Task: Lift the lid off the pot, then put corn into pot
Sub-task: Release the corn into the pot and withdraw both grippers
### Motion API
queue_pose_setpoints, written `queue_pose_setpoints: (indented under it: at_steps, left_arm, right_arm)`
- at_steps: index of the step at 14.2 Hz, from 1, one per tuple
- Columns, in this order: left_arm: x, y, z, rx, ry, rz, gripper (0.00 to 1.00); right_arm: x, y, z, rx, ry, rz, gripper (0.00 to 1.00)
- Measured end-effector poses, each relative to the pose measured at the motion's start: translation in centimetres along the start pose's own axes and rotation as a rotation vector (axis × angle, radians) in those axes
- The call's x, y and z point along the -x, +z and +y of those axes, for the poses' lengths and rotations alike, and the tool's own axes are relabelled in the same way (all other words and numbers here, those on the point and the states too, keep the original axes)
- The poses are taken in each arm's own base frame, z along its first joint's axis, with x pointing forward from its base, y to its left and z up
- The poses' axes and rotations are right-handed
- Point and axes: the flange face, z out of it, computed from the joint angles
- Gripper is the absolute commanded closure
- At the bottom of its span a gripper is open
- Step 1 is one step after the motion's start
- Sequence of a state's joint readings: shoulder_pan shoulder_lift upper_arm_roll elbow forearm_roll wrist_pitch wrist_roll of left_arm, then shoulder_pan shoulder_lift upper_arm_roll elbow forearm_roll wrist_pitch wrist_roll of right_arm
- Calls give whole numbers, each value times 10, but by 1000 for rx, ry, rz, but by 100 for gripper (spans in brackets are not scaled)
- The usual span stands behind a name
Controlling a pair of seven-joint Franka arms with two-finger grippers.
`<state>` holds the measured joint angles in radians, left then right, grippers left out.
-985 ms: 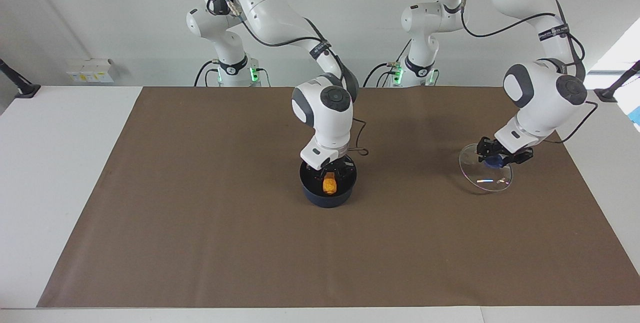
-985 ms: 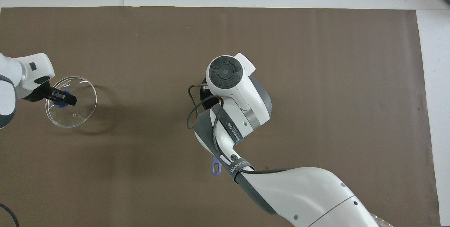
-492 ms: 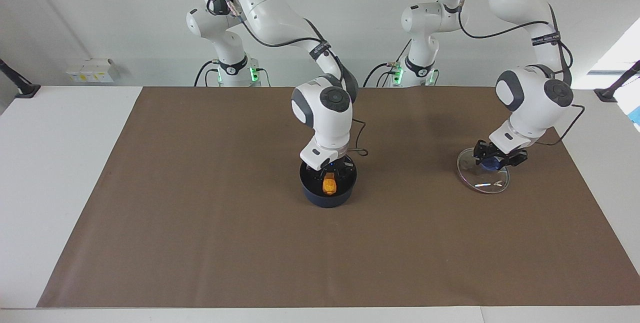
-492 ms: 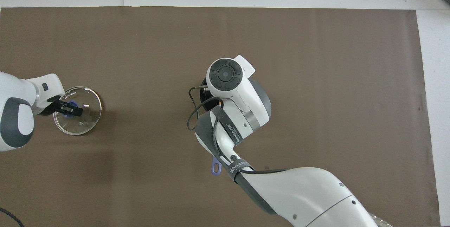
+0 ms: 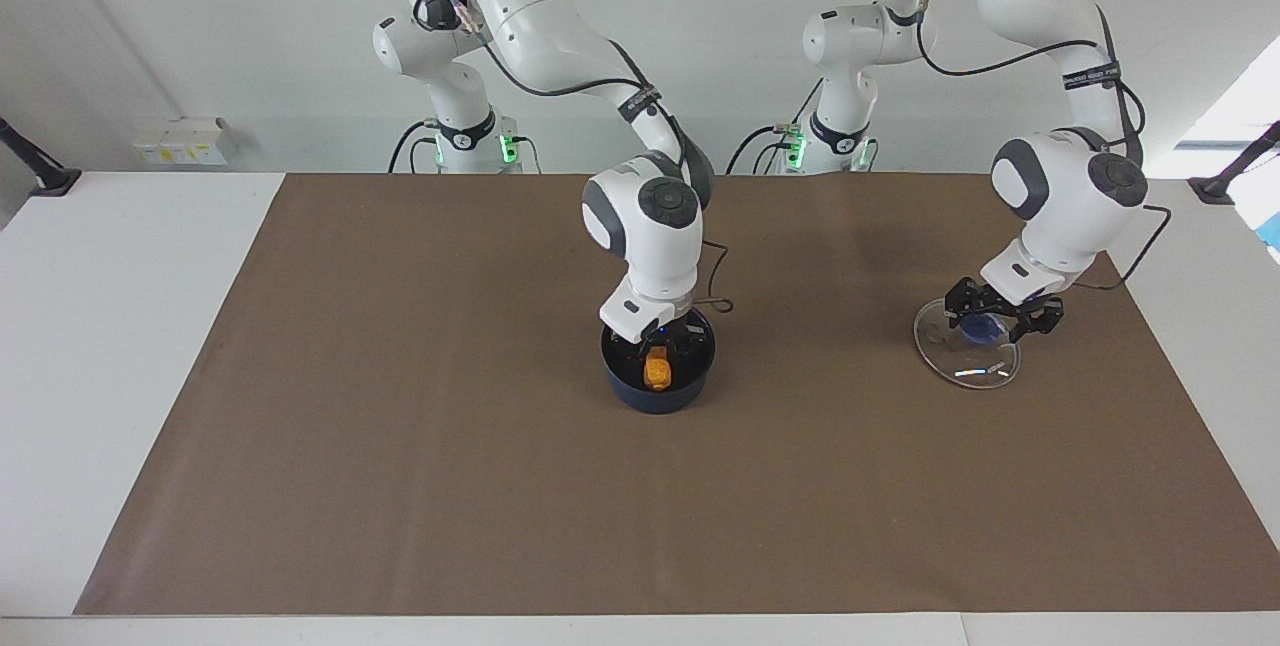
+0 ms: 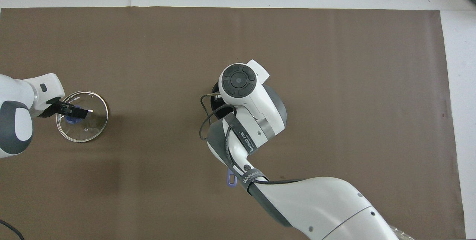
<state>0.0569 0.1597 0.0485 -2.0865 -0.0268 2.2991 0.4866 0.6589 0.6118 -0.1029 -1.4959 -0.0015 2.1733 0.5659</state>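
- The lid (image 5: 966,356) lies on the table (image 5: 400,446) toward the left arm's end; the left pincer (image 5: 1000,318), fingers apart, straddles its knob.
- The right pincer (image 5: 657,350) is inside the pot (image 5: 657,391) around the corn (image 5: 657,369); I cannot tell its grip.
- Step in hand: releasing both; next, both arms likely lift clear.

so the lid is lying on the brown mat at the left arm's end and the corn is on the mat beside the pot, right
Not quite. The lid does lie on the brown mat at the left arm's end, under the left gripper. But the corn is inside the pot, under the right gripper, not beside it. The facing view shows this.
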Motion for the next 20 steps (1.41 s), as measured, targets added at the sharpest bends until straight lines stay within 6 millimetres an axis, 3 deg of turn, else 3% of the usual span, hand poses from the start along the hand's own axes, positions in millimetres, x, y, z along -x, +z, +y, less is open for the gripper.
queue_pose_setpoints:
  at_steps: [4, 9, 11, 16, 20]
  left_arm:
    - [-26, -33, 16, 3, -40, 11, 0]
    - [-53, -97, 50, 23, -158, -25, 0]
    - [-57, -122, 58, 24, -182, -24, 0]
    - [-47, -177, 49, 23, -214, -22, 0]
    - [-33, -207, 46, 31, -261, -49, 0]
  right_arm:
    - [-3, -33, 1, -24, 3, 33, 0]
    - [-16, -97, 23, -66, 36, 108, 0]
    - [-30, -134, 56, -81, 64, 147, 0]
    - [-55, -203, 177, -51, 7, 164, 0]
    - [-41, -247, 226, -31, -43, 116, 0]
